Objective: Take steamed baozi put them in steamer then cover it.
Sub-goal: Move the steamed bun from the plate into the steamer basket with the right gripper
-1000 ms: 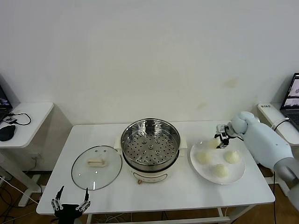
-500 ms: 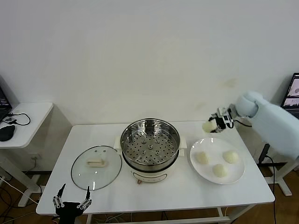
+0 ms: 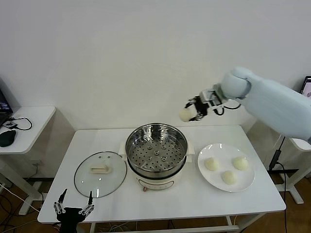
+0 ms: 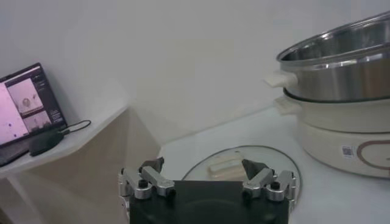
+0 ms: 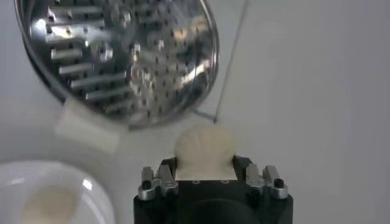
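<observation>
My right gripper [image 3: 190, 112] is shut on one cream-white baozi [image 3: 186, 114] [image 5: 205, 148], held in the air above and just behind the right rim of the steamer [image 3: 156, 149] [image 5: 122, 52]. The steel basket with its perforated bottom stands empty on the cream pot base. Three more baozi [image 3: 211, 164] [image 3: 240, 163] [image 3: 229, 177] lie on the white plate [image 3: 210, 179] to the right. The glass cover [image 3: 100, 174] [image 4: 241, 167] with its cream handle lies flat on the table left of the steamer. My left gripper [image 3: 73, 208] [image 4: 204, 176] hangs open at the table's front left corner, holding nothing.
A side table [image 3: 26, 119] at the left carries a laptop, a mouse and cables. The white wall stands close behind the work table [image 3: 160, 201]. Another laptop [image 3: 307, 86] shows at the far right edge.
My right arm has lifted a baozi off the plate and carried it up and to the left, from over the plate to above the steamer's right rim. The left gripper has stayed put.
</observation>
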